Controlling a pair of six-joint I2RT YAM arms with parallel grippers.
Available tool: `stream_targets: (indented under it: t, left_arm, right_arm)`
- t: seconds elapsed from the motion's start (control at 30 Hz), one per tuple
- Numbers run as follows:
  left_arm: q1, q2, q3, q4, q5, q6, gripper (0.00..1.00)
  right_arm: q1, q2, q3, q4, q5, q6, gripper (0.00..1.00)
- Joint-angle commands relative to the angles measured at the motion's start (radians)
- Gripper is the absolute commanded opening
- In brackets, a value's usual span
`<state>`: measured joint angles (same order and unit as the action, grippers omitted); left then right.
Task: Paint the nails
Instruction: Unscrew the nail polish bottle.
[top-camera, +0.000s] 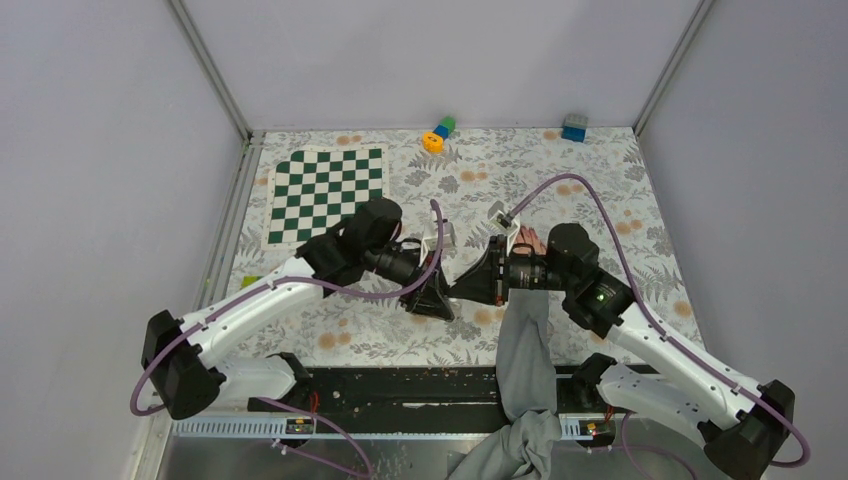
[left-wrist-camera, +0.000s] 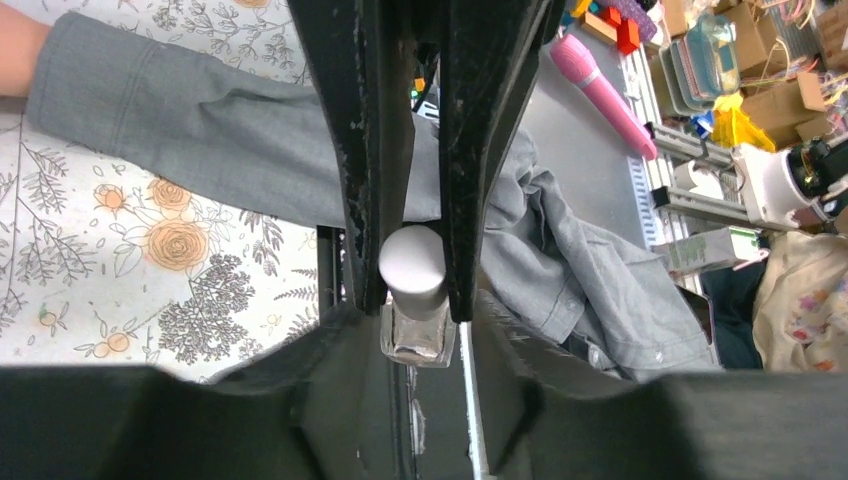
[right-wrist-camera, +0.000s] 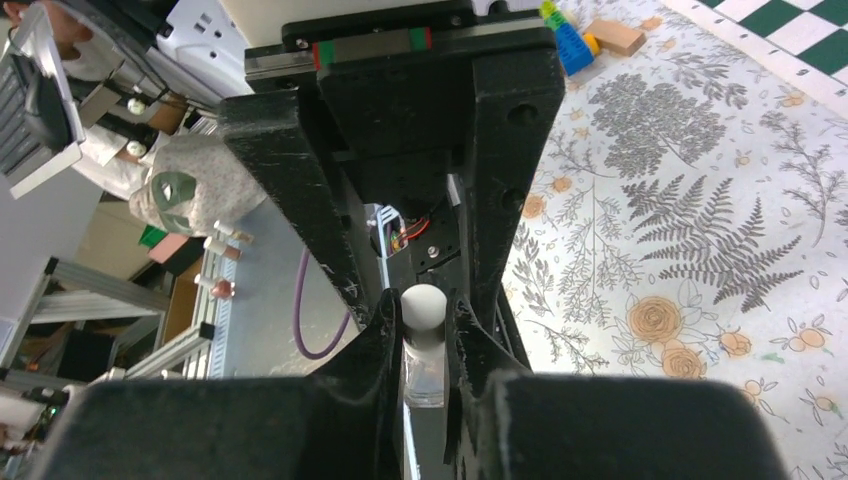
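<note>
Opening step: my left fingers (top-camera: 430, 297) stand open around the bottle (left-wrist-camera: 418, 335), my right fingers (top-camera: 482, 280) clamp its white cap (left-wrist-camera: 411, 258); twisting it off seems next.

Nails (top-camera: 527, 233) tiny, hardly discernible, on a bare light-skinned hand (top-camera: 531, 245) in a grey sleeve (top-camera: 524, 350).

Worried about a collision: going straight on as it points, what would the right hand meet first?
Probably the left hand, facing the right hand across the white-capped bottle between them.
</note>
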<state>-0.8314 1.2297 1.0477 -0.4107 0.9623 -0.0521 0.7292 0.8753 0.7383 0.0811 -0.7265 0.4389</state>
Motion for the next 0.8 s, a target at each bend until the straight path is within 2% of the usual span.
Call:
stream_targets:
  t: [0.0, 0.07, 0.1, 0.13, 0.27, 0.37, 0.47, 0.77]
  left_arm:
    - [0.016, -0.049, -0.014, 0.137, 0.031, -0.021, 0.59]
    - [0.021, -0.060, -0.034, 0.175, 0.041, -0.042, 0.78]
    - [0.025, -0.069, -0.042, 0.194, 0.047, -0.054, 0.83]
    - [0.027, -0.076, -0.051, 0.215, 0.052, -0.067, 0.87]
    - [0.041, -0.100, -0.080, 0.297, 0.068, -0.130, 0.90]
    - [0.056, -0.105, -0.095, 0.345, 0.066, -0.175, 0.91]
    - [0.075, -0.110, -0.128, 0.463, 0.090, -0.268, 0.89]
    - [0.115, -0.130, -0.217, 0.796, 0.116, -0.508, 0.68]
  right_arm:
    - [0.011, -0.055, -0.024, 0.078, 0.109, 0.063, 0.00]
    - [0.010, -0.083, -0.046, 0.128, 0.150, 0.093, 0.00]
    - [0.010, -0.098, -0.055, 0.155, 0.167, 0.111, 0.00]
    - [0.010, -0.111, -0.063, 0.178, 0.183, 0.120, 0.00]
    - [0.010, -0.147, -0.084, 0.241, 0.236, 0.149, 0.00]
    - [0.009, -0.161, -0.092, 0.288, 0.246, 0.162, 0.00]
    - [0.010, -0.156, -0.084, 0.293, 0.239, 0.163, 0.00]
    - [0.010, -0.133, -0.104, 0.341, 0.231, 0.189, 0.00]
